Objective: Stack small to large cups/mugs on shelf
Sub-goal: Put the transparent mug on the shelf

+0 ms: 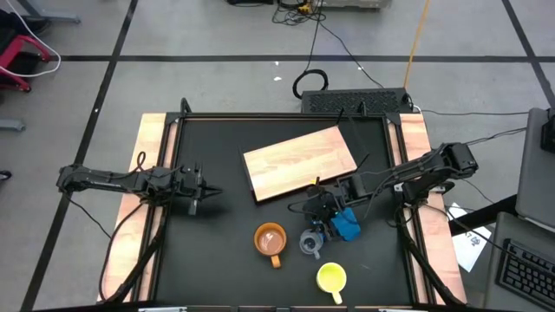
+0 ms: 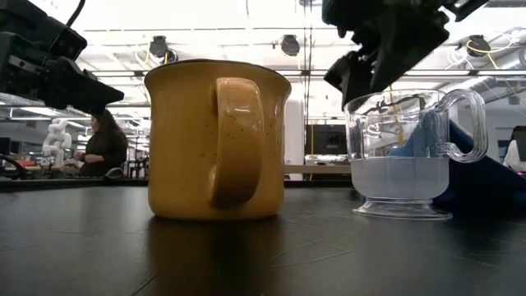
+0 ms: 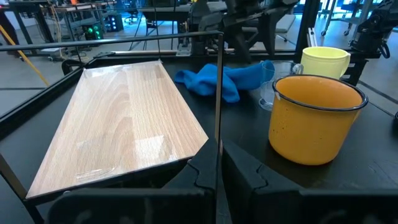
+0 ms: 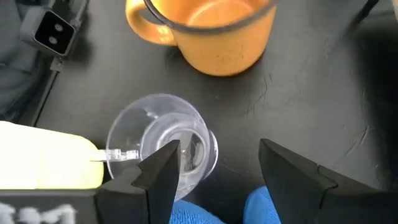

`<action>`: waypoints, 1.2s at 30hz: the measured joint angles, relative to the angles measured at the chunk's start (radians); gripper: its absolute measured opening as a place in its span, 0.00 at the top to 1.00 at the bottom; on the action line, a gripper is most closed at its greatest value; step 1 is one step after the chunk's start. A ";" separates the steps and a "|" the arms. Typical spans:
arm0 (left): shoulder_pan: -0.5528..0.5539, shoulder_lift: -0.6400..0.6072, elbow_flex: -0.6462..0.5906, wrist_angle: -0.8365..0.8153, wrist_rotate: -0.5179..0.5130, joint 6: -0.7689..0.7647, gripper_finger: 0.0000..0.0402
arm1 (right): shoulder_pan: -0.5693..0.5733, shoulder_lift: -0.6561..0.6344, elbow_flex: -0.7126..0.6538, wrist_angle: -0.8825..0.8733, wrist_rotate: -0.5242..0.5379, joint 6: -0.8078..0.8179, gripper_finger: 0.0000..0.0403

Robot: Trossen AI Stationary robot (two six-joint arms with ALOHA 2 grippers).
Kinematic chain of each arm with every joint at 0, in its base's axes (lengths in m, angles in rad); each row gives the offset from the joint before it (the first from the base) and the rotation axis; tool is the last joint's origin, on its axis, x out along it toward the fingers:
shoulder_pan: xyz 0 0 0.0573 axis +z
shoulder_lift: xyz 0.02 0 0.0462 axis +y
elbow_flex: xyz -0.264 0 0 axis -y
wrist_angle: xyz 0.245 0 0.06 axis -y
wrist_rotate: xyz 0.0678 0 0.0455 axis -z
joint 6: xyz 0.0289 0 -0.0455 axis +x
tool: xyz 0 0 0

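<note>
Black tabletop in a lab room, left gripper closed empty, right gripper spread above glass cup.

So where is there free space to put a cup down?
The light wooden board is bare, as is the black tabletop left of the orange mug. Crowded: clear glass cup, blue cloth, right gripper, yellow mug.

glass cup between two mugs (beside cloth), board behind

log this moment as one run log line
right pincer: open, above glass cup | left pincer: shut, waiting at table's left | orange mug, yellow mug: on table | board: bare
</note>
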 joint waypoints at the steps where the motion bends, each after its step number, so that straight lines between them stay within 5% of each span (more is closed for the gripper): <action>1: 0.000 0.000 0.000 0.000 0.000 0.000 0.94 | 0.000 0.001 -0.006 0.000 0.000 0.004 0.48; 36: 0.000 0.000 0.000 0.000 0.000 0.000 0.94 | 0.027 0.000 -0.112 0.158 -0.008 0.056 0.48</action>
